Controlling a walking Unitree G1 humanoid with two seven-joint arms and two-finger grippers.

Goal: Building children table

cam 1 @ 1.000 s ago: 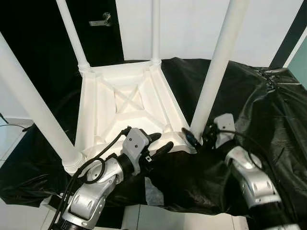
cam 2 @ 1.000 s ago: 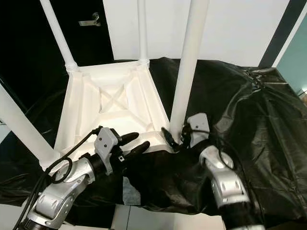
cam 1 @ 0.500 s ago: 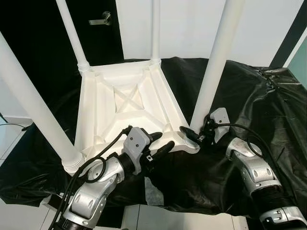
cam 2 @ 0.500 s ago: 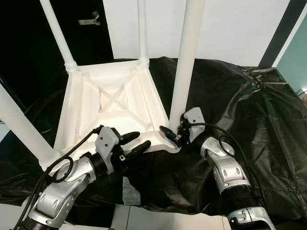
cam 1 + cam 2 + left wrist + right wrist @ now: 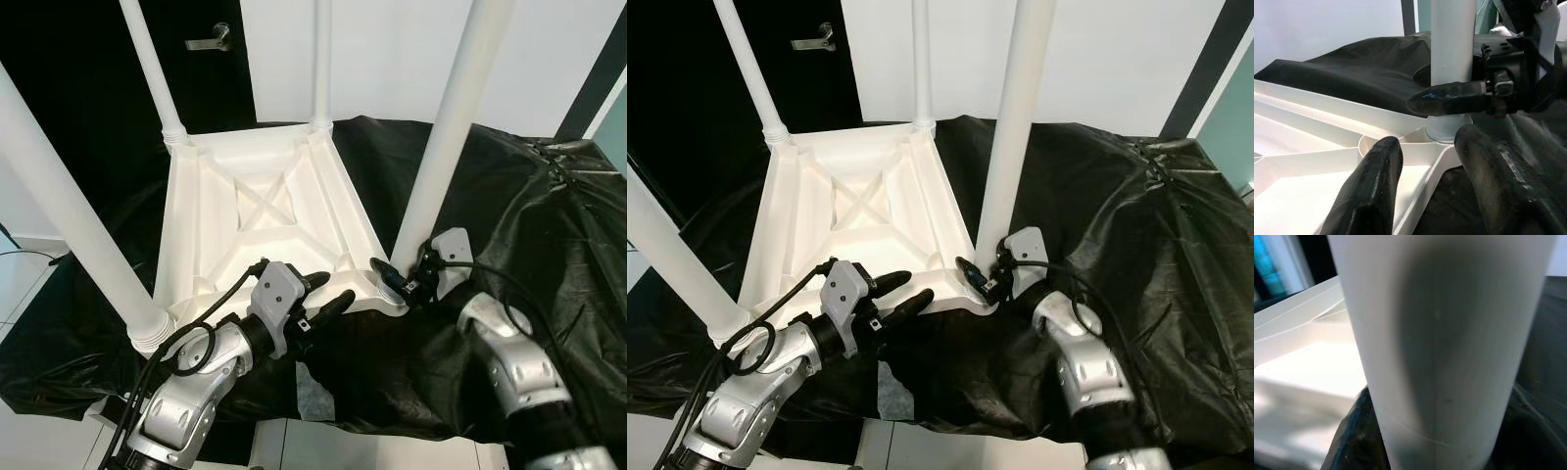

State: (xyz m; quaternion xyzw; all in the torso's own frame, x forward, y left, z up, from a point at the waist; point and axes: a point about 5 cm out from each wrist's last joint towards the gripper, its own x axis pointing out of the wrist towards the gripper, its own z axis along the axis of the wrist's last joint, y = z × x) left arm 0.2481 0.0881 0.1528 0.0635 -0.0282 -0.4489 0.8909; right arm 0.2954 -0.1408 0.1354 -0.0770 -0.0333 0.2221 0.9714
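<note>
Upturned white children's table (image 5: 260,220) sits centre frame on my black sheet (image 5: 509,206). Low in frame, my left gripper (image 5: 326,294) straddles its near rim, fingers apart. Right of that, my right gripper (image 5: 397,277) is clamped round the near-right leg (image 5: 446,147) base. Door handle (image 5: 208,40) upper left.

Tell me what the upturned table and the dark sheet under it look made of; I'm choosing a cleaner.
The upturned white table looks like moulded plastic with a smooth matte finish: its underside has cast ribs and a cross brace, and its leg is a tube with a faint seam. The black sheet looks like thin plastic film, glossy and creased with shiny highlights, though a coated fabric can't be ruled out.
</note>
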